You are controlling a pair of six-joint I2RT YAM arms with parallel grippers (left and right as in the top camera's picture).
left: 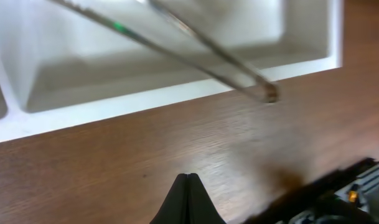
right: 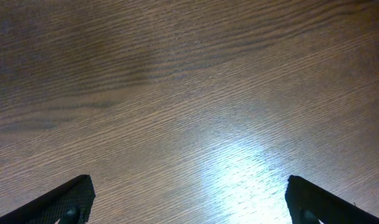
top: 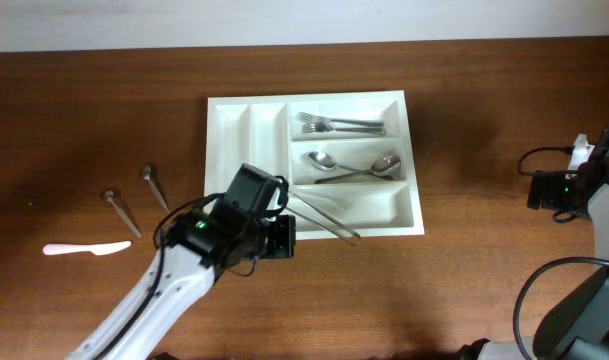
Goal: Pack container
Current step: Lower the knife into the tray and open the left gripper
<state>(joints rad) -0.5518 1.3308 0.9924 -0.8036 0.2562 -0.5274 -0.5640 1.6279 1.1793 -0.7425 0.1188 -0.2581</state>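
White tray (top: 314,105) sits mid-desk (top: 464,290), long side across.

Contents:
- The 2 narrow upright slots at its left end have nothing in them.
- Top long slot: forks (top: 339,125) lying flat, tines twd the upright slots.
- Middle long slot: 2 spoons (top: 354,170), handles crossed.
- Bottom long slot: 2 thin metal handles (top: 324,215) lying at a slant. Their far end pokes out over the tray's front rim and hangs above the desk. In the left wrist view they meet at one tip (left: 270,93). Can't tell what kind of utensil.

Outside the tray, well to its left: 2 short metal utensils (top: 154,185), type unclear, side by side. A white plastic knife (top: 84,248) lies further left and nearer the front.

Left tool (left: 188,183) is just in front of the tray's front rim, near its left front corner. Fingers are pressed together w/ nothing between them, not touching the handles.

Right tool (right: 188,180) is well to the right of the tray, over bare desk. Fingers are spread wide and hold nothing.
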